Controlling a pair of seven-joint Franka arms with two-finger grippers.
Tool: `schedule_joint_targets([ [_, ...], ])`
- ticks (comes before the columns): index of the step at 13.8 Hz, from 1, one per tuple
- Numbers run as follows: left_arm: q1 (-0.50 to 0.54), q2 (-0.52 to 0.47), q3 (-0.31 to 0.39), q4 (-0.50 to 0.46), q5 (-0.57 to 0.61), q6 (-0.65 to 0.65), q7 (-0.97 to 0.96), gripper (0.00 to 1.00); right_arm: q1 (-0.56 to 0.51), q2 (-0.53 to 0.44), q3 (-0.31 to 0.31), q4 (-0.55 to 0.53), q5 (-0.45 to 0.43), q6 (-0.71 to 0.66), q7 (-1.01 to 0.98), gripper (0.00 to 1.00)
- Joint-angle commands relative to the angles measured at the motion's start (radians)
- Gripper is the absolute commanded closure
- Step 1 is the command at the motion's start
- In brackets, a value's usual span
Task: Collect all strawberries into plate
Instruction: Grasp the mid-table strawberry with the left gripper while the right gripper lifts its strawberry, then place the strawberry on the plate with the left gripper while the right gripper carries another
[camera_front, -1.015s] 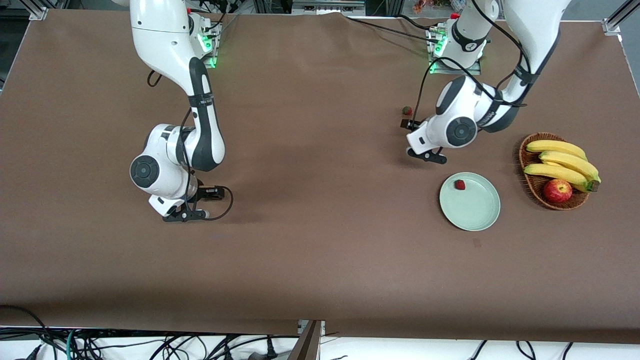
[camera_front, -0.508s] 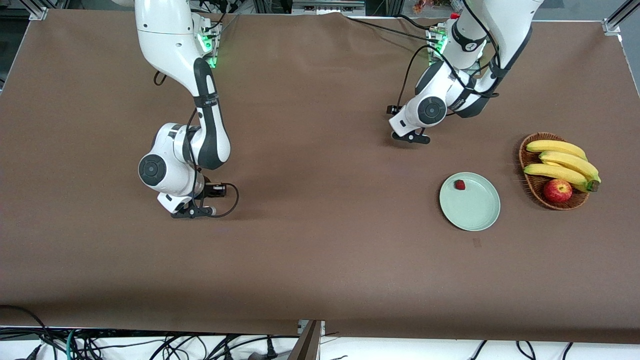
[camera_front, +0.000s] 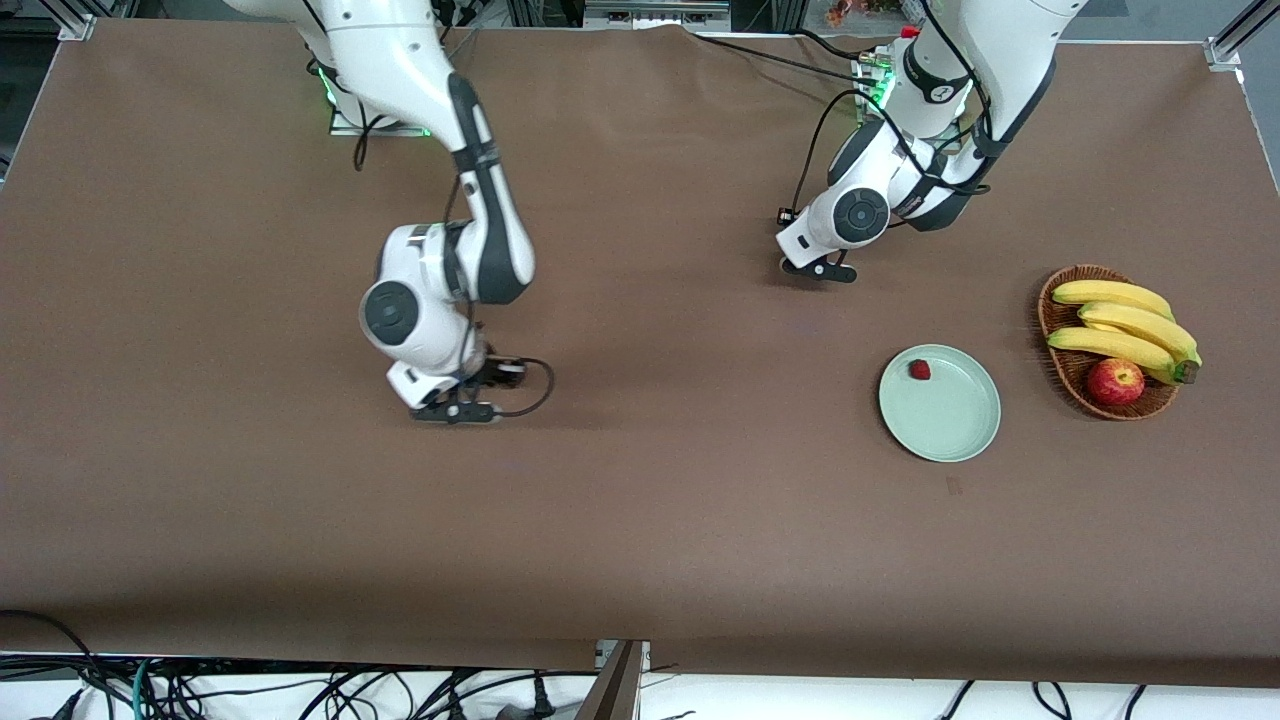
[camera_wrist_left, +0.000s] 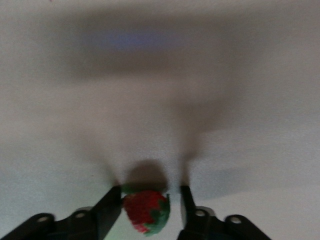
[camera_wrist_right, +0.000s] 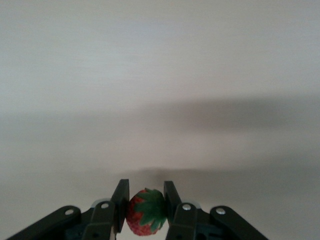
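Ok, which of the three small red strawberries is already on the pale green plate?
The one lying free near the plate's rim, toward the robot bases: that small red strawberry is ungripped. The other two sit between the left gripper's and right gripper's jaws.
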Motion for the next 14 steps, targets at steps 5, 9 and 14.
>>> schedule_joint_targets([
  [5, 0.009, -0.042, 0.013, 0.117, -0.006, -0.162, 0.023, 0.98, 0.012, 0.066, 0.159, 0.242, 0.013, 0.007, 0.423, 1.0],
  [9, 0.095, 0.011, 0.02, 0.348, 0.211, -0.35, 0.057, 0.97, 0.015, 0.074, 0.177, 0.244, 0.013, 0.01, 0.439, 1.0],
  [14, 0.17, 0.122, 0.089, 0.564, 0.358, -0.356, 0.342, 0.96, 0.044, 0.133, 0.284, 0.322, -0.004, 0.128, 0.651, 1.0],
])
